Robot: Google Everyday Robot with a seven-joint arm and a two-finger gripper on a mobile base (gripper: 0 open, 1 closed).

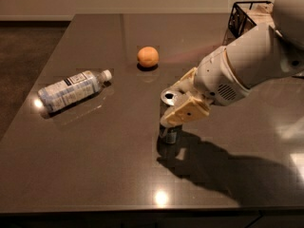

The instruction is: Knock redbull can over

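Your hand (172,104) is at the redbull can (169,98), w/ the arm reaching in from the right. Its 2 fingers (186,112) are spread apart, not clamped on anything: 1 crosses the front of the can's body, the other lies behind its rim. The can stands upright, approx mid-surface (109,165). A water bottle (73,89) lies on its side to the left, well apart. An orange (147,57) sits farther back. There's a wire basket (240,19) at the back-right corner.
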